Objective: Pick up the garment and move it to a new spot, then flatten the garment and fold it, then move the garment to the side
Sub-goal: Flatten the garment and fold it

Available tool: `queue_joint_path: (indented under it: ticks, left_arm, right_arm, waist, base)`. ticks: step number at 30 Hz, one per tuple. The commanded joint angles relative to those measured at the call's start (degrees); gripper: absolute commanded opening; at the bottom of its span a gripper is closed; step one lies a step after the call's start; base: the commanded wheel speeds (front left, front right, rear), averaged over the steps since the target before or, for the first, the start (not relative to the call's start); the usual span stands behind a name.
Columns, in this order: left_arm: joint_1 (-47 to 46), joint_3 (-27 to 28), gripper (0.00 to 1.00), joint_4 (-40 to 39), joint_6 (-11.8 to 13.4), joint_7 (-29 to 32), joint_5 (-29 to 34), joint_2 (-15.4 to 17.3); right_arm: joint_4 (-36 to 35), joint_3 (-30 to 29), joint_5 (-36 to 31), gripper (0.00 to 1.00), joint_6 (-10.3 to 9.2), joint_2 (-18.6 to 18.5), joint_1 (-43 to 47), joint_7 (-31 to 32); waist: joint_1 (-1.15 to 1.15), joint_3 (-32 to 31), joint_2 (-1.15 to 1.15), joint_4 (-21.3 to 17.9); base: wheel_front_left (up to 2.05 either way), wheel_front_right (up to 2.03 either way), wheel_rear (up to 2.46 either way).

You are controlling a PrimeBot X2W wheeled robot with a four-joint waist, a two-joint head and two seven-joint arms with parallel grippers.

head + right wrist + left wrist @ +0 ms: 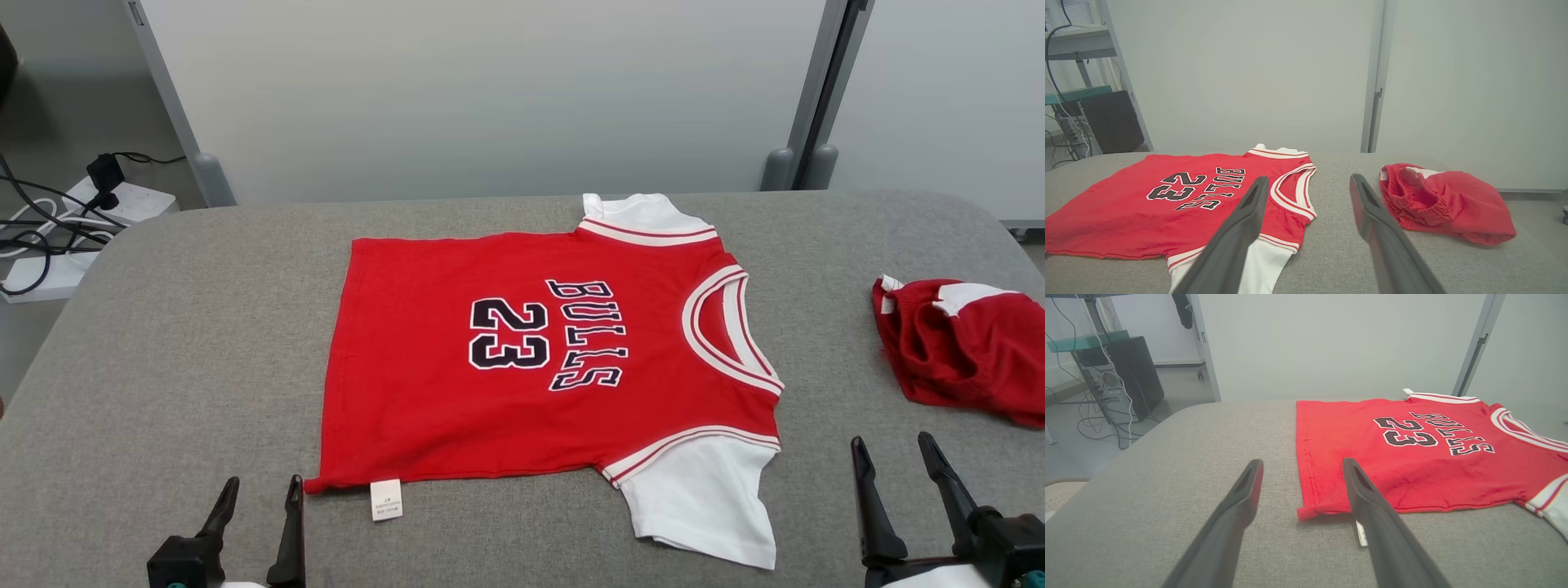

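The left pincer point(263, 490) and right pincer point(891, 447) are seen released and empty. Just beyond them the red white-sleeved BULLS 23 jersey point(522, 384) is spread flat mid-tabletop. One layer alone might be pinched, or cloth dragged into wrinkles over the grey fabric tabletop point(163, 343). The crumpled red shorts point(963, 343) nearby could be snagged. Pale wall panels point(490, 98) stand behind, with a white power strip point(122, 200) on the floor.

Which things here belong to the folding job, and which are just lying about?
Job:
- red jersey, spread flat mid-table
- left gripper, open, near the hem corner
- right gripper, open, near the white sleeve

Lying about:
- bunched red shorts, at the table's right end
- power strip and cables on the floor
- computer tower
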Motion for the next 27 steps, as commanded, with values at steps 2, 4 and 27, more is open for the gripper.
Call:
queue_joint_path:
  ticks: [2,4,27]
  left_arm:
    - [-1.00,2.02,1.00,-1.67,0.50,-0.35,0.70,0.38]
    - [-0.96,2.00,1.00,-1.61,0.43,-0.35,0.77,0.33]
    - [-1.68,-0.14,1.00,-0.46,-0.51,-0.35,1.03,0.10]
  right_arm:
    - [-1.24,1.60,-0.52,1.00,0.25,-0.49,-0.99,-0.82]
    - [-0.98,1.74,-0.64,1.00,0.25,-0.44,-1.05,-0.82]
    - [14.72,6.94,1.48,1.00,0.25,-0.12,-2.02,-0.82]
  waist:
    - [0.00,-0.03,0.00,-0.02]
    - [0.00,-0.01,0.00,-0.01]
    - [0.00,2.12,0.00,1.04]
  base:
    - [0.00,0.00,0.00]
    - [0.00,0.00,0.00]
    - [0.00,0.00,0.00]
